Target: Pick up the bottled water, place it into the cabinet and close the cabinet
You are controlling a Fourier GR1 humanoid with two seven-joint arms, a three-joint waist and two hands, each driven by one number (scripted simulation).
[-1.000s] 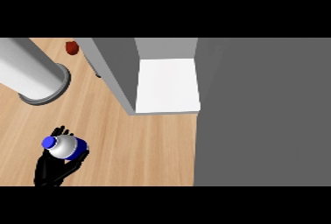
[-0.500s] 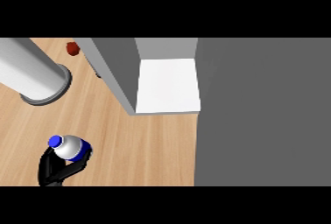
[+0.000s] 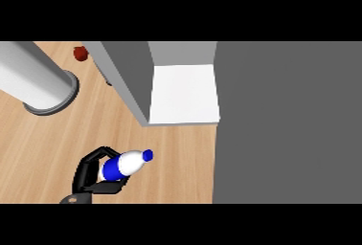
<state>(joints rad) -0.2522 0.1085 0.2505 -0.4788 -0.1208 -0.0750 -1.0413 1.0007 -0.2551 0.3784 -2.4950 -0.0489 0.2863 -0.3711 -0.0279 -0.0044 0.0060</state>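
The bottled water [image 3: 126, 164], white with a blue cap and blue label, is in my left hand [image 3: 90, 178] at the lower left of the head view. The black fingers curl round its lower half. The bottle is tilted, its cap pointing up and to the right. The cabinet [image 3: 283, 119] fills the right side as a dark grey top. Its door [image 3: 127, 79] stands open, and the white shelf [image 3: 184, 93] inside shows above and to the right of the bottle. My right hand does not show.
A tall grey cylinder [image 3: 35, 79] with a wider base stands on the wooden counter [image 3: 42, 143] at the upper left. A small red object [image 3: 81, 53] lies behind the open door. Bare wood lies between the bottle and the cabinet.
The hand has carried the bottle to the right, towards the cabinet. The bottle has swung from cap-left to a slant, with the cap up and to the right.
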